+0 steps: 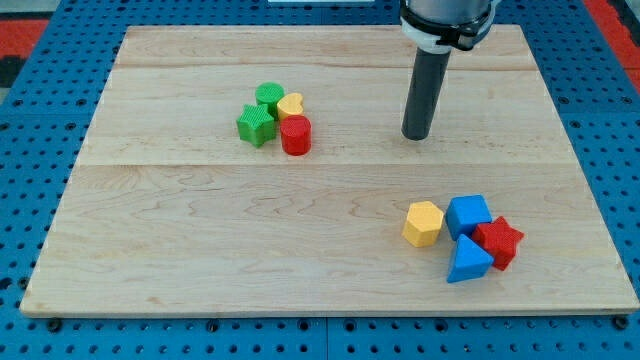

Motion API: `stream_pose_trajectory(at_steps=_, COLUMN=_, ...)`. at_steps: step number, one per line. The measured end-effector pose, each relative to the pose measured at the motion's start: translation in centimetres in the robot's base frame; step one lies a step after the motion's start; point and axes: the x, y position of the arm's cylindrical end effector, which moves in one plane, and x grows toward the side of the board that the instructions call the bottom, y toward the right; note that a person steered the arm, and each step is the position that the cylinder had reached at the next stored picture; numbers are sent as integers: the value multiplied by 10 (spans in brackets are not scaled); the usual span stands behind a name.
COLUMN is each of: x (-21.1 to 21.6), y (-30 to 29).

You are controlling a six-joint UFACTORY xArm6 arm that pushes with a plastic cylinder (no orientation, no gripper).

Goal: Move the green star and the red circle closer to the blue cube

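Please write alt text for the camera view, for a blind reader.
My tip stands on a wooden board, touching no block. At its left cluster green star, green circle, yellow heart, red circle.

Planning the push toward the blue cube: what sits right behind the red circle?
Behind the red circle, toward the view's top, a yellow heart touches it, with a green circle beside that. The heart's lower part is hidden. My tip stands apart, to the view's right.
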Motion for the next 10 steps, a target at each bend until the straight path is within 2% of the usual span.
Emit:
stream_pose_trajectory(at_steps=1, x=0, y=-3)
stream_pose_trajectory(at_steps=2, x=44, y=-12)
stream_pose_trajectory(at_steps=3, x=77, y=-100)
stream_pose_trajectory(at_steps=4, x=80, y=-168)
stream_pose_trajectory(at_steps=6, x=66, y=-243)
stream_pose_trajectory(at_steps=8, x=54, y=-271)
stream_pose_trajectory(at_steps=10, x=-16, y=-258)
